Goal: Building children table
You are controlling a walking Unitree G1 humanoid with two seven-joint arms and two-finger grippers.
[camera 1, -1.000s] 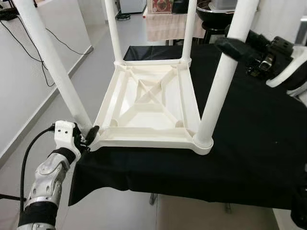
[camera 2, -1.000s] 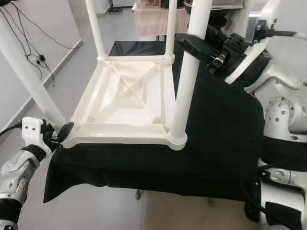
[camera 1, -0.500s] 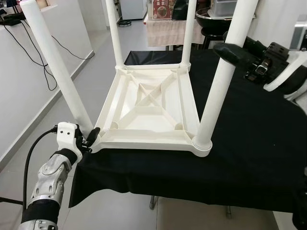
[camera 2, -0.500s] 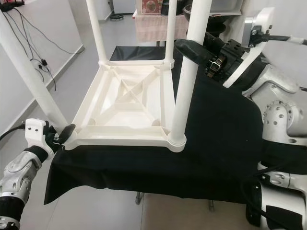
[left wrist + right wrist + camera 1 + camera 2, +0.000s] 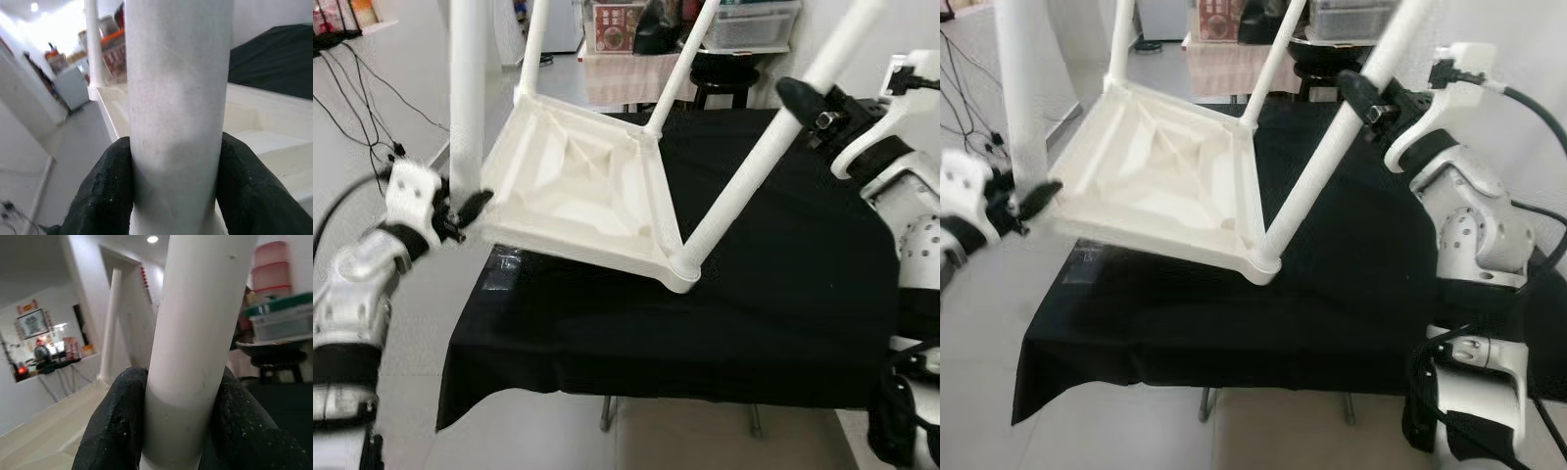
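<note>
A white plastic children's table (image 5: 578,196) is upside down and tilted above the black cloth, its left side raised and its legs leaning right. My left gripper (image 5: 465,208) is shut on the near-left leg (image 5: 467,88) just above its base; in the left wrist view black fingers (image 5: 105,196) press both sides of that leg. My right gripper (image 5: 795,95) is shut on the near-right leg (image 5: 744,186) high up, as the right wrist view's fingers (image 5: 115,431) confirm. The near-right corner (image 5: 675,274) hangs lowest, close to the cloth. Two far legs (image 5: 683,64) point up and away.
A work table draped in black cloth (image 5: 783,304) spreads below and to the right. Grey floor and wall cables (image 5: 362,88) lie to the left. Behind stand a cloth-covered shelf (image 5: 622,73), a dark stool (image 5: 720,73) and a clear storage bin (image 5: 749,15).
The left gripper has risen with its leg, lifting the table's left side off the cloth so the whole table tilts right. The right gripper keeps its hold. The camera has also shifted.
</note>
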